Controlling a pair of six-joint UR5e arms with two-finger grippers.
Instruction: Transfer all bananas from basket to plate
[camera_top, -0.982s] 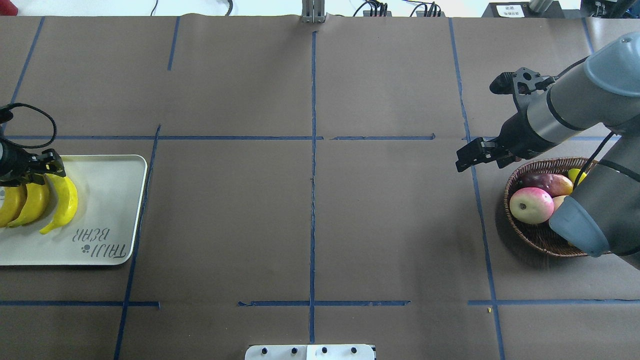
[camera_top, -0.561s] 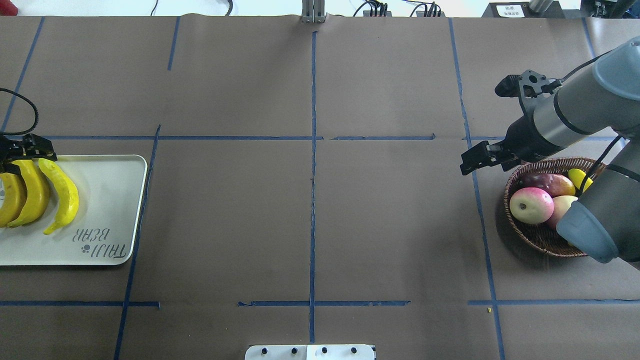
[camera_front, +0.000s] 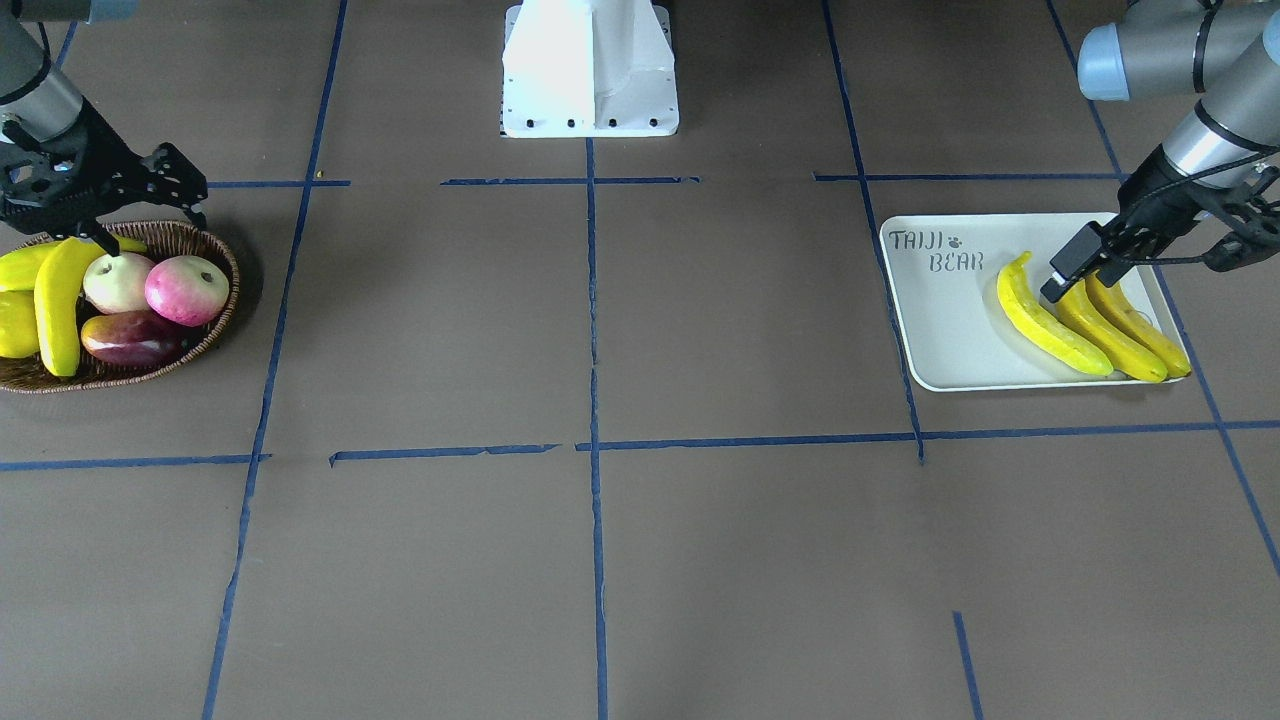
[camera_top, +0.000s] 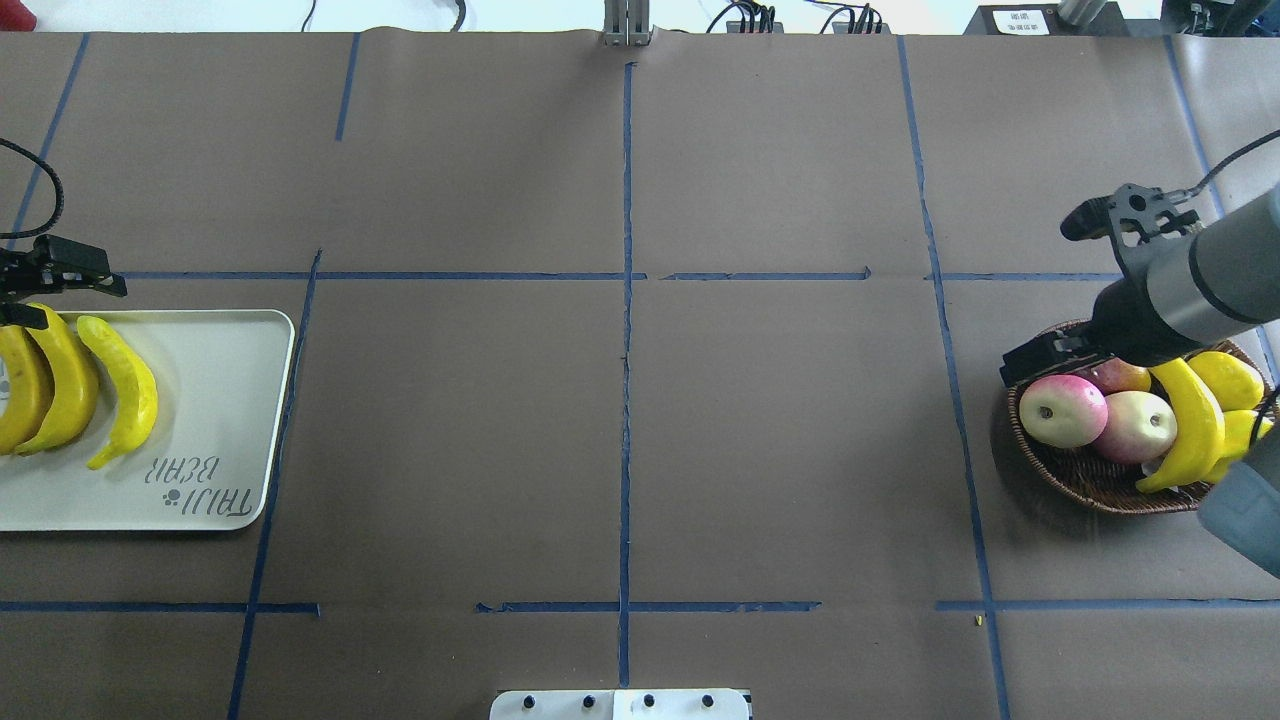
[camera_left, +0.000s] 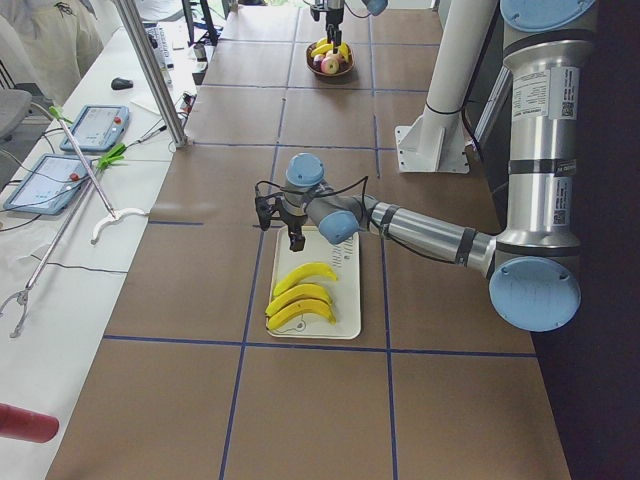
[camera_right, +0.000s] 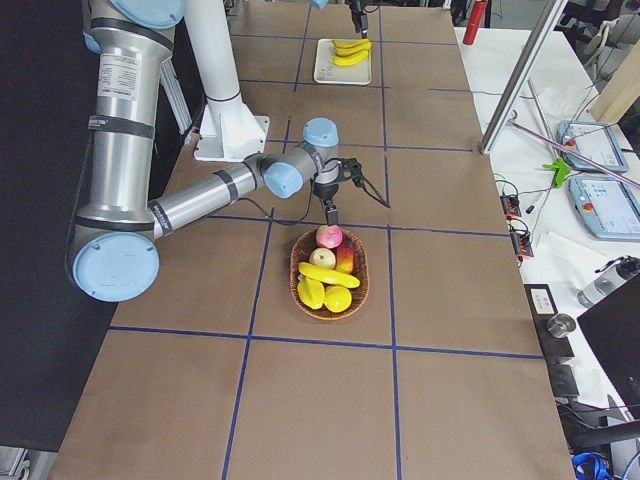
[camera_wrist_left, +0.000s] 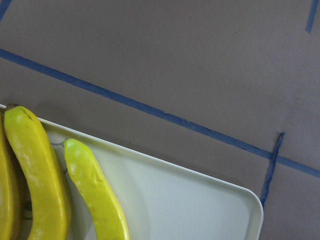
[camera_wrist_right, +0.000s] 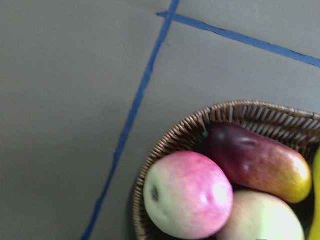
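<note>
My left gripper (camera_top: 58, 292) hangs over the far edge of the plate (camera_top: 220, 400), above the stem ends of the bananas. Its fingers are spread and hold nothing. Three bananas (camera_top: 120, 395) lie side by side on the plate's left part, curved the same way and touching or nearly touching. The "TAIJI BEAR" lettering beside them is bare. The middle of the brown table (camera_top: 620, 450) shows only blue tape lines (camera_top: 627, 300). At the right end sits the basket (camera_top: 1070, 480), which holds the fourth banana (camera_top: 1190, 425). That banana lies between two pink apples (camera_top: 1062, 410) and a dark red fruit (camera_wrist_right: 255, 162) on one side and some yellow-green fruits (camera_top: 1228, 378) on the other. My right gripper (camera_front: 150, 222) hovers over the basket's rim by the apples, its jaws wide apart and empty.
</note>
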